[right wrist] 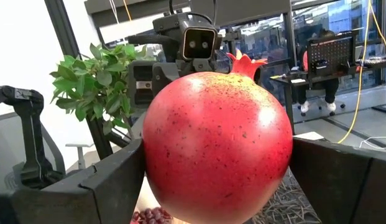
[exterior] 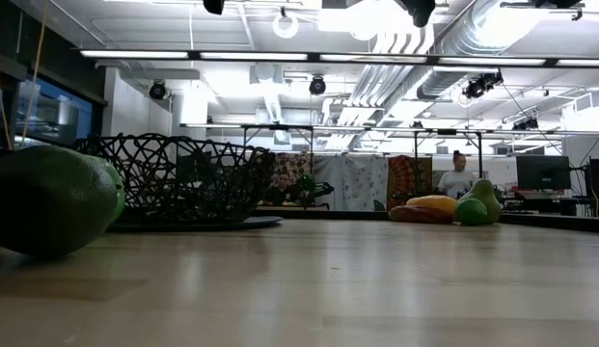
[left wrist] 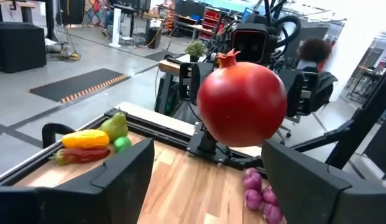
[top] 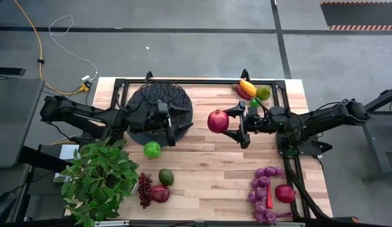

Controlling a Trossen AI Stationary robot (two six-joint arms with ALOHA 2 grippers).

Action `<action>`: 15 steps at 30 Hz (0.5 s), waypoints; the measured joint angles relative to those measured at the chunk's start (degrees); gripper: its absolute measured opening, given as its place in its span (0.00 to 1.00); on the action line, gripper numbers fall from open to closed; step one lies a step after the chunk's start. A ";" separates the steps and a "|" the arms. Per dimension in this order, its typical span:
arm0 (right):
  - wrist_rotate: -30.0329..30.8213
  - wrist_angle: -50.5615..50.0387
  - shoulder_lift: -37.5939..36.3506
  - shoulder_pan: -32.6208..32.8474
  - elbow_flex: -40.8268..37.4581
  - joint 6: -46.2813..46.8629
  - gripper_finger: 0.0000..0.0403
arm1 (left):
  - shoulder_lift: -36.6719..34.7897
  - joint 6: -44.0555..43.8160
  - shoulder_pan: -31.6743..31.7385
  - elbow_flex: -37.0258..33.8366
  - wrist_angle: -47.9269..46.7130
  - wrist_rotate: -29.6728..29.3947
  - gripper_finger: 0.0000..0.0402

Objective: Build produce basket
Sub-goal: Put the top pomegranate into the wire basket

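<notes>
A red pomegranate hangs above the middle of the table with my right gripper shut on it. It fills the right wrist view. My left gripper stands open over the right rim of the black wire basket, facing the pomegranate across a gap. Nothing is between its fingers. The left wrist view shows the pomegranate ahead. The basket rests on its base at the table's far left. My right gripper pinches the pomegranate by its two opposite sides between its two fingers. The fingers come in level from the table's right side. The fruit is lifted clear of the table, with its crown pointing up.
A green apple, an avocado, dark red grapes and another pomegranate lie near left beside a potted plant. Purple grapes, a pomegranate and a chili lie near right. A yellow pepper lies far right.
</notes>
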 joint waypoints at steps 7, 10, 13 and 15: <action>-0.02 0.06 0.00 0.00 0.00 0.00 0.84 | 0.00 1.74 0.19 -0.01 0.11 1.34 0.72; -0.04 0.05 0.00 0.00 0.00 0.01 0.84 | 0.00 1.60 0.84 0.00 0.11 2.69 0.75; -0.12 0.01 0.00 0.00 0.00 0.00 0.84 | 0.00 -0.08 2.23 0.11 -0.07 6.67 0.82; -0.19 -0.11 0.00 -0.02 0.00 0.00 0.84 | 0.00 -1.39 3.22 0.75 -0.67 8.65 0.89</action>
